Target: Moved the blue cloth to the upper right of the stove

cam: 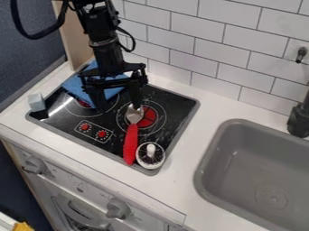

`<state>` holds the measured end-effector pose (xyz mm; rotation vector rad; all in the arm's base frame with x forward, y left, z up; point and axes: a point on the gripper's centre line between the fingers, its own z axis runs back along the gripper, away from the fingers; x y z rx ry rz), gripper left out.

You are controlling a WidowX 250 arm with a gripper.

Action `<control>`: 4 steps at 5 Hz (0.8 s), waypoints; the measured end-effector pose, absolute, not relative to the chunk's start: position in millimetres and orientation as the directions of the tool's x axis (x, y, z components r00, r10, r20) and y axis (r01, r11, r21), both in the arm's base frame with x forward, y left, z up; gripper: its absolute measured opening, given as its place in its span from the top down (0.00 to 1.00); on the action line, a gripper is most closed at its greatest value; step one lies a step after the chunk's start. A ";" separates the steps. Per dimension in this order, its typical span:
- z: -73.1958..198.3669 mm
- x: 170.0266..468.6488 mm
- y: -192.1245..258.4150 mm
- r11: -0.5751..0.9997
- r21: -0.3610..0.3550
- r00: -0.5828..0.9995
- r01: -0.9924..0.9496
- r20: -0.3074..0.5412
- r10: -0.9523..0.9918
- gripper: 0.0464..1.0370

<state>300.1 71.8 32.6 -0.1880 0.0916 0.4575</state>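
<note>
Blue cloth point(73, 86), far left on stove point(182, 107): prob. v. light, limp; pinch a fold nr. its middle. Claw point(118, 104) apart.

hand point(116, 100), fingers apart, over stove point(178, 107) | blue cloth point(77, 86), stove's upper left | red-handled spoon point(130, 143) beside white-rimmed round item point(150, 155) | pale block point(37, 102), left corner | grey sink point(208, 151), right

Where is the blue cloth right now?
In the camera view, the blue cloth lies at the upper left of the black stovetop, partly hidden behind the gripper, up and to the right of the small grey block.
</note>
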 end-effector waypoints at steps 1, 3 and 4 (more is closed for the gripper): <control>23.3 297.7 70.3 0.874 -0.158 0.885 -0.459 -0.163 0.436 0.04; 30.5 324.0 99.2 0.753 -0.208 0.779 -0.624 -0.097 0.619 0.04; 30.3 342.0 115.4 0.686 -0.215 0.710 -0.695 -0.059 0.702 0.04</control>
